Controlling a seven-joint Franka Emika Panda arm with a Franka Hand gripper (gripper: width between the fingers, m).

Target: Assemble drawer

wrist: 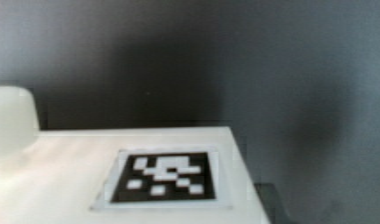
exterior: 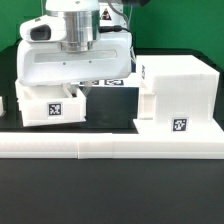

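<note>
The large white drawer casing (exterior: 176, 88) stands at the exterior view's right, with a square tag on its front. A smaller white tray (exterior: 50, 105) with a tag stands at the left. My gripper (exterior: 80, 88) is at the tray's right side wall. Its fingers are nearly shut. The wrist view shows the tray's white face (wrist: 62, 165) close up, with its tag (wrist: 166, 178), and one of my rounded fingertips (wrist: 6, 118). Only one finger shows there. The edge of a second tray (exterior: 3, 104) shows at the far left.
The long low white L-shaped border wall (exterior: 110, 146) runs along the front of the parts. The marker board (exterior: 108, 80) lies on the black table behind the tray, partly hidden by my hand. There is a gap of black table (exterior: 112, 105) between tray and casing.
</note>
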